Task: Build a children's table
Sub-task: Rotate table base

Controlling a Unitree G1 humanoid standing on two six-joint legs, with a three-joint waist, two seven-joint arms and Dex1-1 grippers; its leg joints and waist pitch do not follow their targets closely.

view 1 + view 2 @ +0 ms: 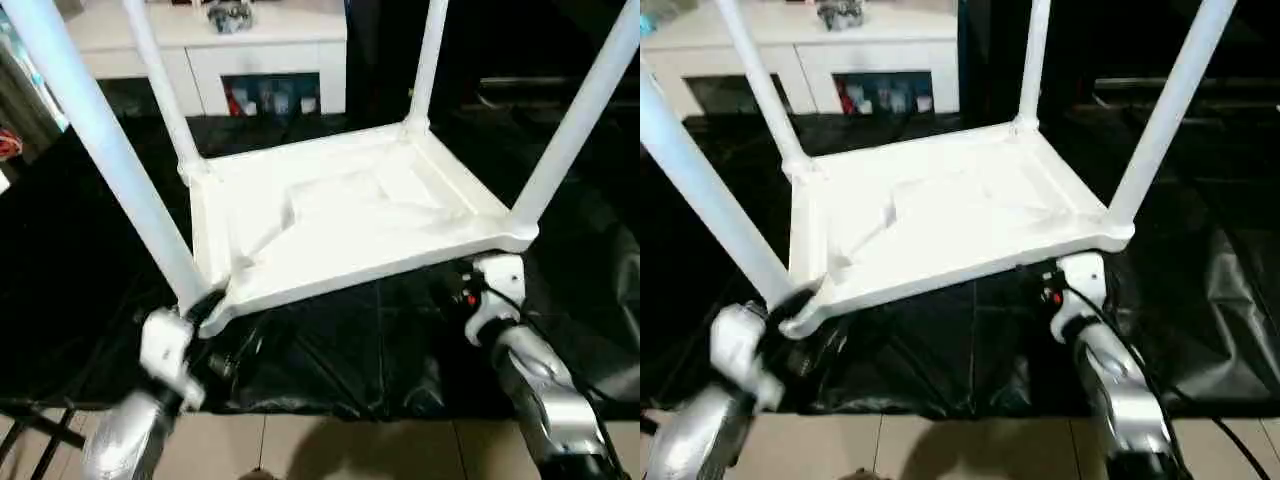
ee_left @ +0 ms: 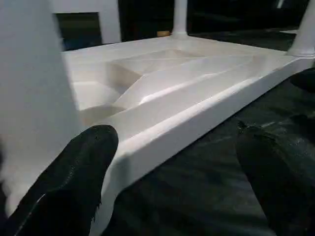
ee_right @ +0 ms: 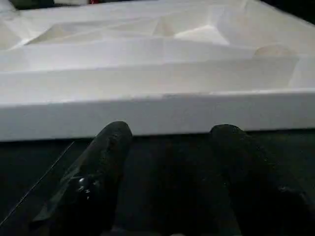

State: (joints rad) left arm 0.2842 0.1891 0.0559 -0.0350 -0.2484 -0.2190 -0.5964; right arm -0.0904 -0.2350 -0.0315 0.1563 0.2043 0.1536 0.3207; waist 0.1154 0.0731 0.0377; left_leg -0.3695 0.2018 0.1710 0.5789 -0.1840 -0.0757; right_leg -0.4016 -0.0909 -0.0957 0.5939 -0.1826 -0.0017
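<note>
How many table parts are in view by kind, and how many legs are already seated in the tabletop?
Tabletop: 1, lying underside up on the black sheet
Legs seated in corner sockets: 4 (near left, far left, far right, near right)
Total: 5 parts

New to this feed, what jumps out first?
A white table lies upside down on the black sheet, ribbed underside up, with four white legs rising from its corners past the top of the head views. The left tool is open at the near left corner beside one leg, and the right tool is open just short of the near edge. A white cabinet stands behind.
</note>
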